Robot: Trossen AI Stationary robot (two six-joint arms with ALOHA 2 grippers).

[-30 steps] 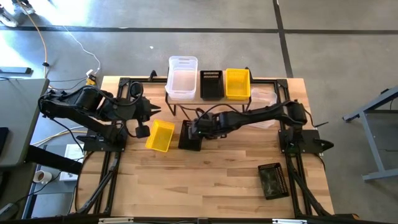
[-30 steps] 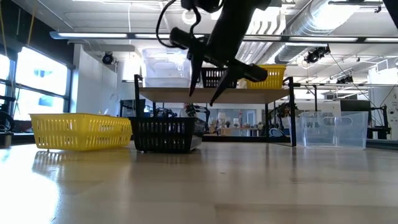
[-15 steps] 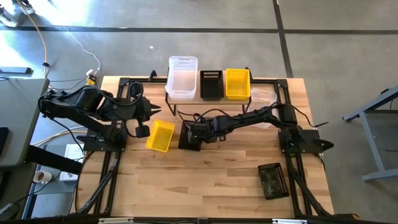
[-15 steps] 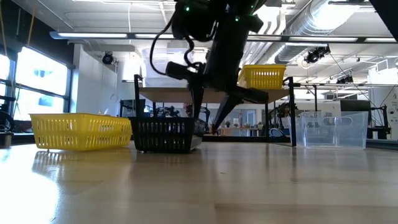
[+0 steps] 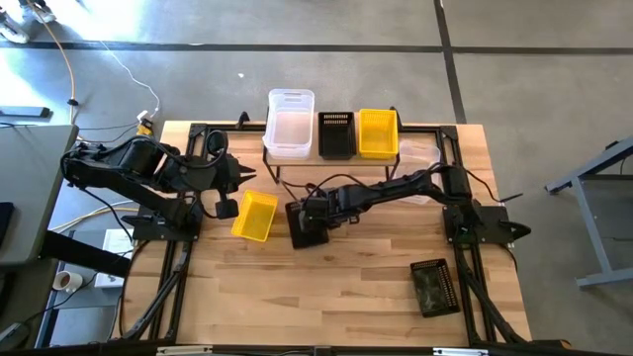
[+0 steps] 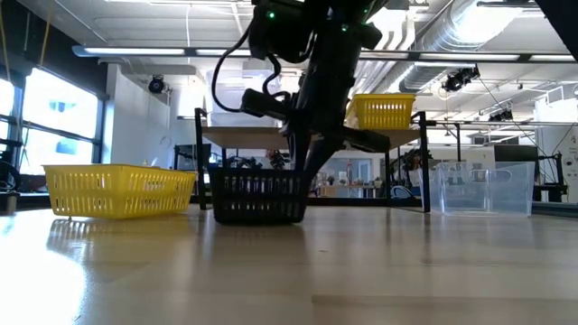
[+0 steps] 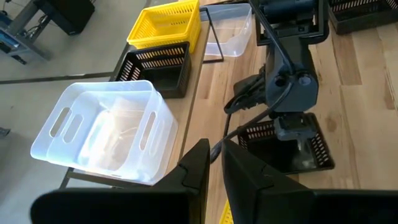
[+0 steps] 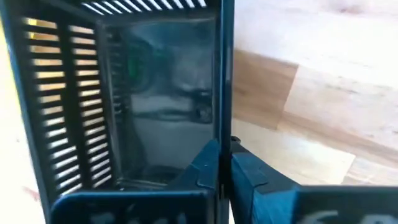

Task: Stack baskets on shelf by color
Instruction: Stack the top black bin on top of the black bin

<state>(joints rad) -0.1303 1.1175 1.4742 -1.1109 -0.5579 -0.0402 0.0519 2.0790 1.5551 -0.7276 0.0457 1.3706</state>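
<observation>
- Shelf (image 5: 331, 158), upper centre of the high view, already carries a clear basket (image 5: 290, 124), a black one (image 5: 335, 133) and a yellow one (image 5: 377, 132).
- Right pincer (image 5: 315, 216) is clenched on the wall of a black mesh basket (image 5: 309, 225) at desk (image 5: 336, 287) centre.
- Left pincer (image 5: 240, 178), upper left, is clenched on nothing.
- Yellow basket (image 5: 254, 215), lower-right black basket (image 5: 432, 286) and a clear basket (image 6: 479, 188) remain unstacked.

Baskets (image 5: 336, 134) — 3 black, 2 yellow, 3 clear.

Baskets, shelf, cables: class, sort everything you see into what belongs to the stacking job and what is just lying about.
Job:
shelf
clear baskets
black baskets
yellow baskets
right gripper, clamping a black basket's wall

Lying about:
floor cable
white mug
</observation>
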